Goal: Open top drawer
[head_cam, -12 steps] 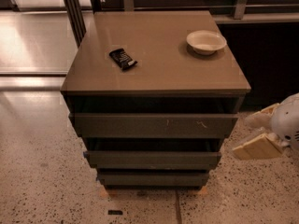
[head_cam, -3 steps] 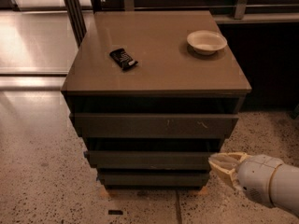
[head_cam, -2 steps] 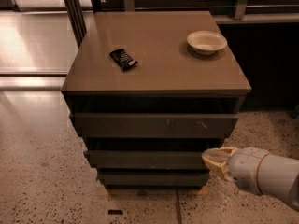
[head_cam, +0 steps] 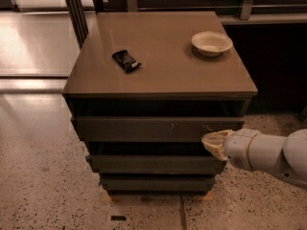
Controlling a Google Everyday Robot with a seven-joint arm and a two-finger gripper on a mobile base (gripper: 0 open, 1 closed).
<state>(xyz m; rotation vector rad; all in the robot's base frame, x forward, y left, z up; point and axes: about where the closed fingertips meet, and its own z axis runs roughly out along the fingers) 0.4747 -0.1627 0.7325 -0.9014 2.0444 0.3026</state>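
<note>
The top drawer (head_cam: 144, 128) is the widest of three dark grey-brown flat fronts in the cabinet, with small pale scuffs right of centre. It stands slightly out from the cabinet body, a dark gap above it. My gripper (head_cam: 213, 143) comes in from the right on a white arm. Its pale tip sits at the drawer front's lower right corner, just below the scuffs, over the gap above the middle drawer (head_cam: 153, 164). The bottom drawer (head_cam: 156, 182) lies below that.
On the cabinet top (head_cam: 163, 75) lie a black snack packet (head_cam: 126, 60) and a pale bowl (head_cam: 211, 43). Speckled floor surrounds the cabinet. Metal posts (head_cam: 76, 11) stand behind at the left, a dark wall at the right.
My gripper has swung from the right side of the cabinet, down and left, then risen to the top drawer's lower right corner. The drawers have not moved.
</note>
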